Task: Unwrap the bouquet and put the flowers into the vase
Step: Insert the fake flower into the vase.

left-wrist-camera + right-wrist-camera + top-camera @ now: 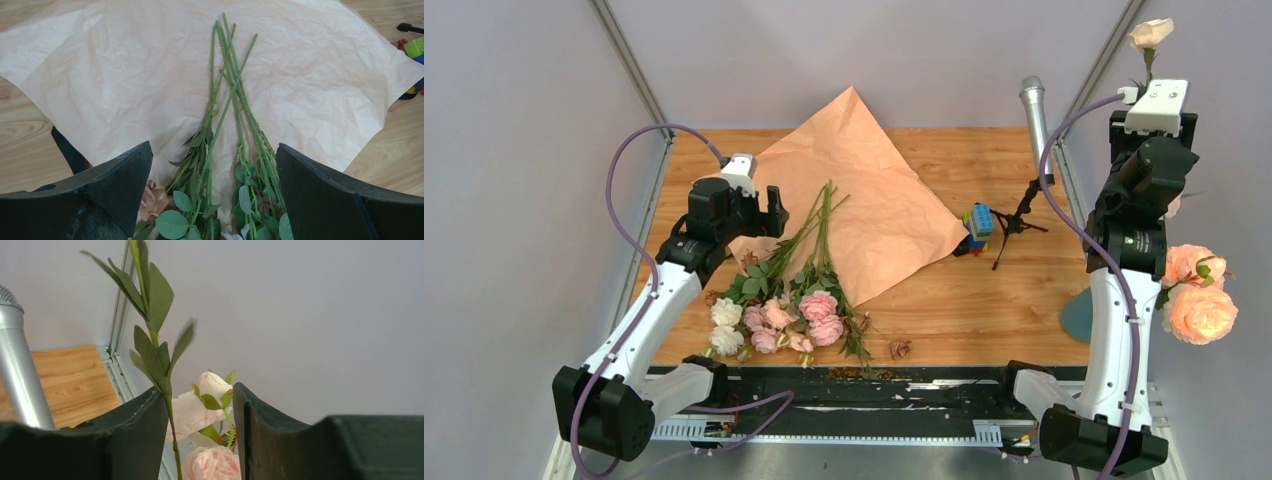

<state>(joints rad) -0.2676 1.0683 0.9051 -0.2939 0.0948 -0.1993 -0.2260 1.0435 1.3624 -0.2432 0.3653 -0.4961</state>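
Wooden table [984,300], left gripper [214,146] well above the table by the flower stems, right gripper [199,388] raised

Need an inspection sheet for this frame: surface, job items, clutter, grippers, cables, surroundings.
Surface: wooden table; dried brown bits near the front edge.
Job's things: kraft paper spread flat; flowers lying loose, stems on the paper; vase at the right edge, mostly hidden by the right arm, large peach roses by it; one leafy stem up at the right gripper.
Clutter: microphone on a stand; toy blocks.
Grippers: left gripper open over the stems; right gripper jaws apart, stem between them, unclamped.
Cables: purple cable along each arm; no snag seen.
Surroundings: grey walls.
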